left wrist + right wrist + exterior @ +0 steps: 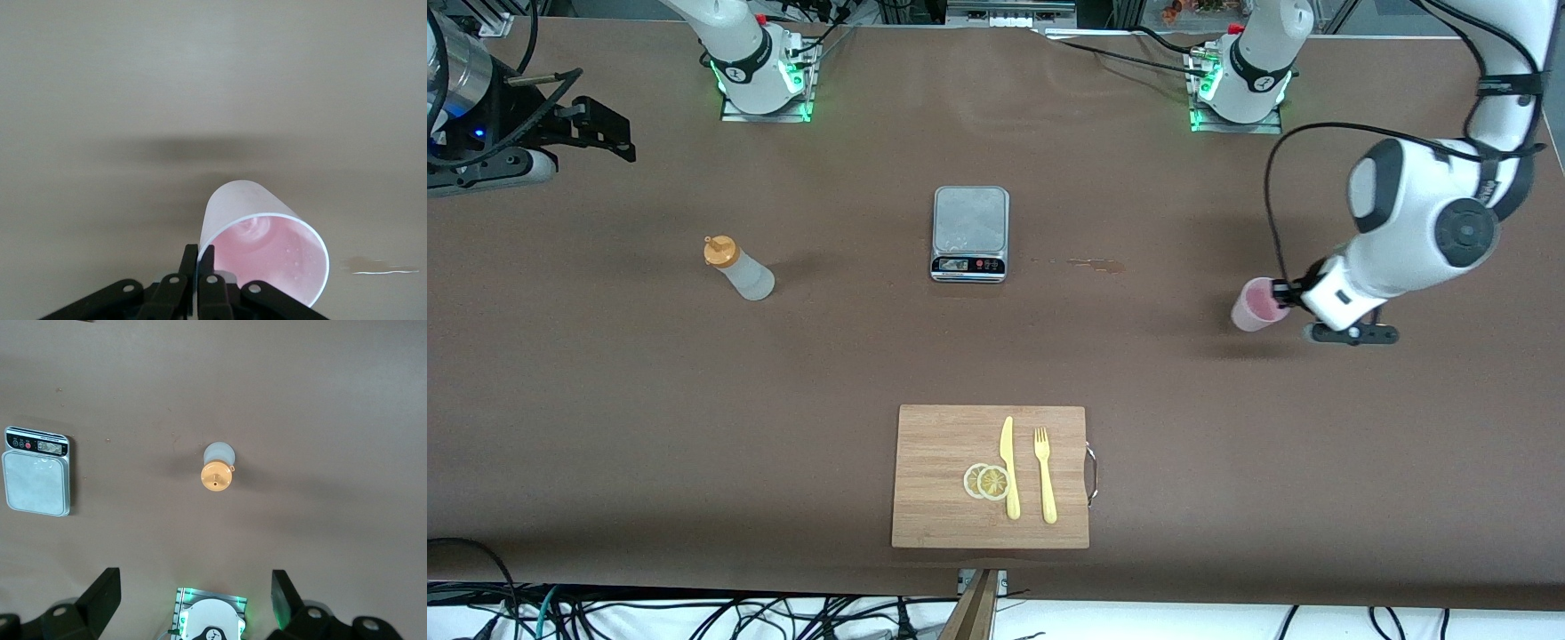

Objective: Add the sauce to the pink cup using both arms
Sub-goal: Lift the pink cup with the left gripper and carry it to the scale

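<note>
The pink cup hangs tilted above the table at the left arm's end, its open mouth turned toward the wrist camera. My left gripper is shut on its rim, one finger inside and one outside. The sauce bottle, whitish with an orange cap, stands upright on the table toward the right arm's end; it also shows from above in the right wrist view. My right gripper is open and empty, high over the table's right-arm end, well apart from the bottle.
A grey kitchen scale sits mid-table. A wooden cutting board nearer the front camera carries a yellow knife, a fork and lemon slices. A small stain lies beside the scale.
</note>
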`<move>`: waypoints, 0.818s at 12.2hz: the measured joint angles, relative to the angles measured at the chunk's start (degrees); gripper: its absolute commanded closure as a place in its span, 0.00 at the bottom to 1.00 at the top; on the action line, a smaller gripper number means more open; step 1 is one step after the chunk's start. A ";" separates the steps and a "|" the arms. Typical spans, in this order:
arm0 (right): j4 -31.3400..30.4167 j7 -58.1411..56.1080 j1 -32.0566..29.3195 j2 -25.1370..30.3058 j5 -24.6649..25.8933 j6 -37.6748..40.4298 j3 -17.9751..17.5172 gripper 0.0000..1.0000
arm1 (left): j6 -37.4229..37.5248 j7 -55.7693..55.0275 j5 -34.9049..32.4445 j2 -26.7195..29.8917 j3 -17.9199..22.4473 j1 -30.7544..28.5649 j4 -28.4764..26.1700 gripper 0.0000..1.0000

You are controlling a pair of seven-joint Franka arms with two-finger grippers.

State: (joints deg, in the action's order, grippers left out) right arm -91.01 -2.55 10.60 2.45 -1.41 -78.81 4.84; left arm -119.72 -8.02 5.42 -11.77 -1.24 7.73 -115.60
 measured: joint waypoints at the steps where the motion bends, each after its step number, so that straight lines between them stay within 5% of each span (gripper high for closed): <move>1: -0.12 0.00 0.00 -0.03 -0.01 0.00 0.01 0.00 | 0.43 -4.34 0.80 0.00 -0.27 4.10 0.88 1.00; 6: -0.37 -1.78 0.00 -0.55 -0.02 -0.06 0.05 0.00 | 0.57 -18.21 8.52 -1.53 -0.44 21.67 4.43 1.00; 10: -1.40 -16.08 -1.62 -1.62 -0.35 -1.80 0.50 0.00 | -0.90 -29.70 9.06 -7.90 -0.41 33.09 9.42 1.00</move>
State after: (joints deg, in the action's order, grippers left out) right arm -92.41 -18.63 8.98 0.84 -1.76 -80.61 5.34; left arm -120.62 -37.72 14.48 -19.67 -1.65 40.83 -106.19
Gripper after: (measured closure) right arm 0.000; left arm 0.965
